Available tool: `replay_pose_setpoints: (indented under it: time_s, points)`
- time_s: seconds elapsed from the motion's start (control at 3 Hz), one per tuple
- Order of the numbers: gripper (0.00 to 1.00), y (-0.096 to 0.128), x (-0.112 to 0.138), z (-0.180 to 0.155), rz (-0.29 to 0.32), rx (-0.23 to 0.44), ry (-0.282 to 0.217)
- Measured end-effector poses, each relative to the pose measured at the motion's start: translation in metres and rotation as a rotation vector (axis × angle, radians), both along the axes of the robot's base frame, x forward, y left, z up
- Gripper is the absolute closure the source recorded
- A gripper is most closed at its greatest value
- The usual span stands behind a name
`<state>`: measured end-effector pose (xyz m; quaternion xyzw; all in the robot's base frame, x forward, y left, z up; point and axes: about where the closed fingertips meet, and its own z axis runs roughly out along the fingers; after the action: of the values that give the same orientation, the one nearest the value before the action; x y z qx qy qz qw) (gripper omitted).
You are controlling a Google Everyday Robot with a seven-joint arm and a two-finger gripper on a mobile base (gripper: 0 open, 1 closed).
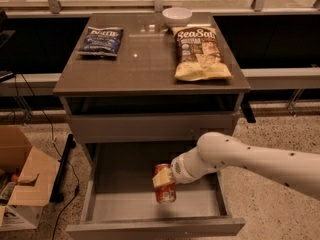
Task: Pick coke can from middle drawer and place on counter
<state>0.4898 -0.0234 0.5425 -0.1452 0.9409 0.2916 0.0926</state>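
On the table [145, 66] a blue chip bag [100, 40] lies left and a yellow one [201, 54] right, with bare top between. Below, the coke can [166, 193] hangs upright over the open middle drawer [122, 186], claw [161, 179] clamped on it: grasp looks made, lifting under way, placing remains

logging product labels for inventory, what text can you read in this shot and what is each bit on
"Sea Salt": big lettering on the tan chip bag on the counter.
Lettering on the blue chip bag: too blurred to read.
Lettering on the coke can, held by the gripper over the middle drawer: too blurred to read.
No text shows on the white bowl.
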Motion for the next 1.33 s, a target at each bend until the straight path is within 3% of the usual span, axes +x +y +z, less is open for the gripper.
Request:
replay_pose_setpoints:
  time_s: [0.33, 0.67, 1.0, 1.33]
  points:
    - [1.0, -0.027, 0.0, 0.067, 0.072, 0.029, -0.133]
    - [1.0, -0.045, 0.009, 0.145, 0.164, -0.015, -0.316]
    - [1.0, -0.04, 0.031, 0.219, 0.227, -0.095, -0.491]
    - [1.0, -0.035, 0.059, 0.282, 0.282, -0.095, -0.622]
